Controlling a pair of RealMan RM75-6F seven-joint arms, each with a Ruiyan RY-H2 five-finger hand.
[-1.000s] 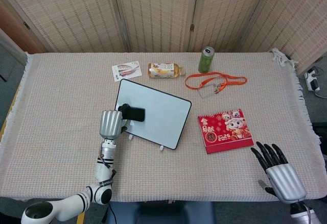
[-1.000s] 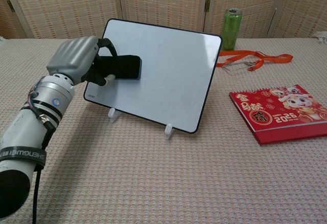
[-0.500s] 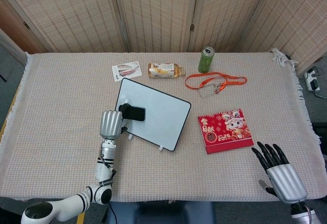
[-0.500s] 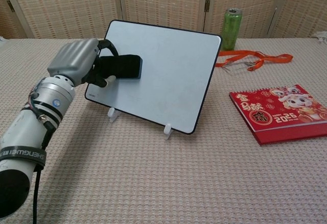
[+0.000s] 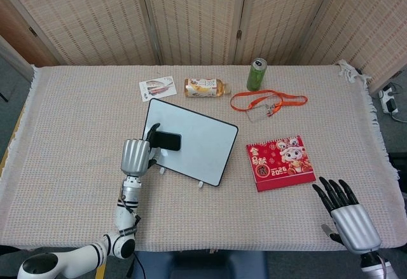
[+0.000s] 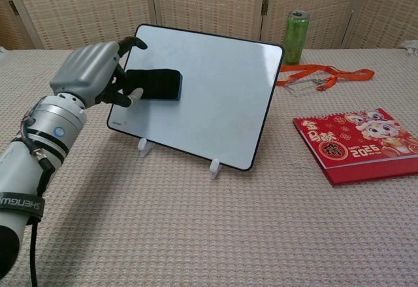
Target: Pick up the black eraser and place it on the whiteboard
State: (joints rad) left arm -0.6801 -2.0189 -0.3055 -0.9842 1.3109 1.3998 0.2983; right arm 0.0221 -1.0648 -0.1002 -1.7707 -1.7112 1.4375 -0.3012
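The black eraser (image 5: 169, 141) (image 6: 155, 85) sits against the left part of the tilted whiteboard (image 5: 200, 136) (image 6: 215, 97), which stands on small white feet. My left hand (image 5: 135, 156) (image 6: 88, 76) is just left of the eraser with its fingers spread and lifted off it. Its thumb tip lies close to the eraser's left edge; I cannot tell whether it touches. My right hand (image 5: 347, 218) hovers over the table's near right corner, fingers apart and empty, seen only in the head view.
A red calendar (image 5: 280, 162) (image 6: 359, 144) lies right of the whiteboard. Behind are a green can (image 5: 257, 74) (image 6: 296, 36), an orange lanyard (image 5: 267, 101) (image 6: 326, 74), a lying bottle (image 5: 205, 88) and a card (image 5: 157, 88).
My left hand let go of the eraser, its fingers spreading and the hand drawing back to the left. The eraser stays on the whiteboard. The right hand has not moved.
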